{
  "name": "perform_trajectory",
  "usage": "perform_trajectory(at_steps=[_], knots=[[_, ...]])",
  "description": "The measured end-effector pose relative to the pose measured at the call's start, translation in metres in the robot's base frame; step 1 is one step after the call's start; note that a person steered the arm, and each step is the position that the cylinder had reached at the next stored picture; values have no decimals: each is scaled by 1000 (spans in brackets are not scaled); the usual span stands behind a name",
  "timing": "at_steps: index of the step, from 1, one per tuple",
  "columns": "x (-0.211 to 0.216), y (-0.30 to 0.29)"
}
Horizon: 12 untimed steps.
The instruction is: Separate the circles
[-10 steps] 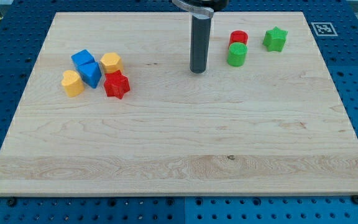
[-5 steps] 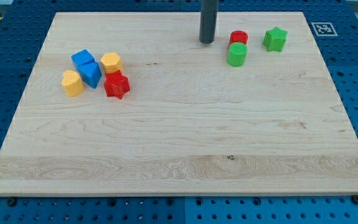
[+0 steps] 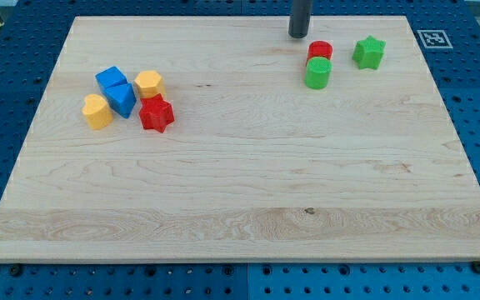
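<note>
A red circle block (image 3: 320, 50) and a green circle block (image 3: 317, 73) touch each other near the view's top right, the red one above the green. My tip (image 3: 298, 35) stands on the board just up and left of the red circle, a small gap apart. A green star (image 3: 369, 52) lies to the right of the circles.
A cluster sits at the view's left: two blue cubes (image 3: 111, 80) (image 3: 122, 98), a yellow hexagon-like block (image 3: 149, 84), another yellow block (image 3: 97, 111) and a red star (image 3: 156, 113). A marker tag (image 3: 432, 38) is just off the board's top right corner.
My tip has moved up and to the right, from left of the green circle to just up-left of the red circle. No block has moved.
</note>
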State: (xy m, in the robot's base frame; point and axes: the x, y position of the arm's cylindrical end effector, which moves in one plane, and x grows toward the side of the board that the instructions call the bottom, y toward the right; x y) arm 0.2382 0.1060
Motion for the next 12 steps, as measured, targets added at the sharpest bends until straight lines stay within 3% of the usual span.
perform_trajectory(at_steps=[3,6,7,10,12], knots=[[26,53],[99,52],[92,18],[104,-22],[88,-43]])
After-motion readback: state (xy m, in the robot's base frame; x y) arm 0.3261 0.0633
